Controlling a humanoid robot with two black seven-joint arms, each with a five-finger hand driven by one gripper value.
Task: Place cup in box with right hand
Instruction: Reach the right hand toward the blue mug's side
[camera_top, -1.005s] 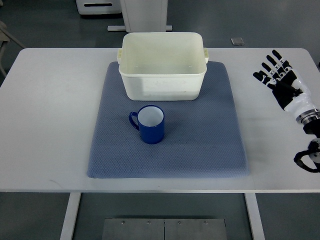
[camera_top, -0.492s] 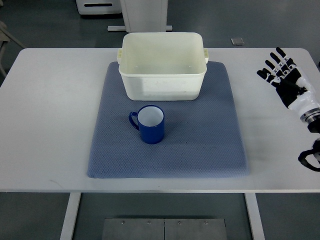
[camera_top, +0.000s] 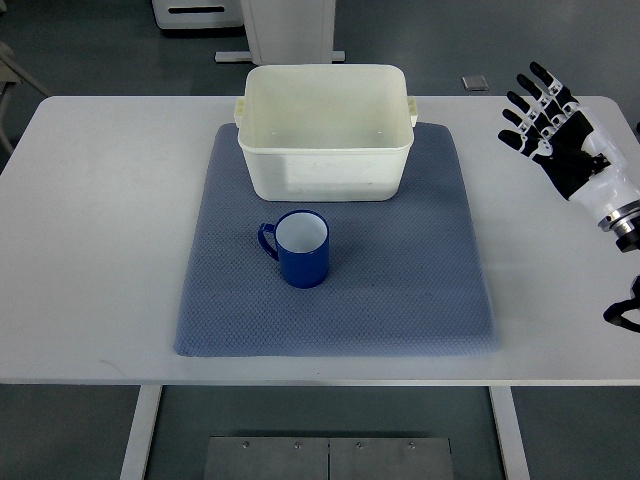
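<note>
The right hand (camera_top: 558, 135) hangs over the worktop's (camera_top: 90, 230) far corner, fingers (camera_top: 530, 95) spread and empty, blue mug (camera_top: 298, 247) well apart.

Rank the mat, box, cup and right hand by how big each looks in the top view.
1. Blue mat, by far the largest.
2. White box.
3. Right hand, fingers spread and raised off the table, so nearer the camera; its size here is flattered.
4. Blue cup, smallest, though not far below the hand.
</note>
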